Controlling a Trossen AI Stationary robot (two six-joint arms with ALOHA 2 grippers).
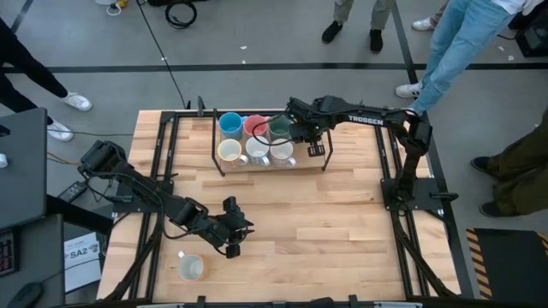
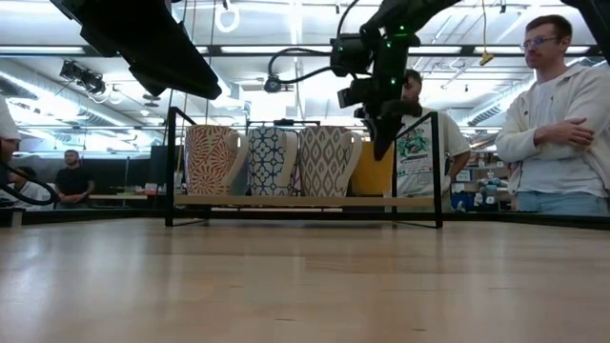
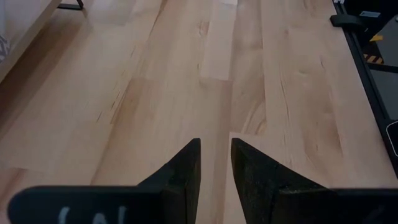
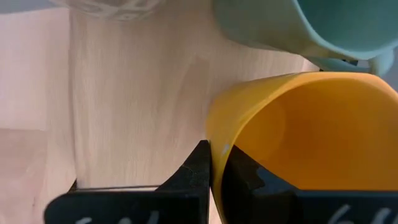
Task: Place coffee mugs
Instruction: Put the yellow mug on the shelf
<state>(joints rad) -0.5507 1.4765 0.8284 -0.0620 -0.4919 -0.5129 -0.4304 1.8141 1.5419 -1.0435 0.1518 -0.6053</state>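
**Inspector:** Start at the near edge of the desk [image 1: 342,222]. What is there?

**Assistant:** One pale mug [image 1: 190,268] stands alone near the front left corner, upright, mouth up. Just beyond it the left claw [image 1: 233,238] hangs over bare wood, its fingers drawn to a narrow gap and holding nothing. I judge it is waiting, clear of that mug.

**Inspector:** And further back?

**Assistant:** A black wire rack [image 1: 324,162] sits toward the far edge. In it, the front row holds three pale patterned mugs [image 1: 257,152]; behind them stand the blue mug [image 1: 229,123], the pink mug [image 1: 255,127] and the dark green mug [image 1: 280,129].

**Inspector:** The right arm?

**Assistant:** The right claw [image 4: 217,165] is at the rack's right end, pinched on the rim of the orange mug [image 4: 311,130], one finger inside the wall and one outside. The rim grip presumably lets it lower the mug upright into the free slot beside the green one.

**Inspector:** Status?

**Assistant:** Seven mugs at the rack, one pending at the front.
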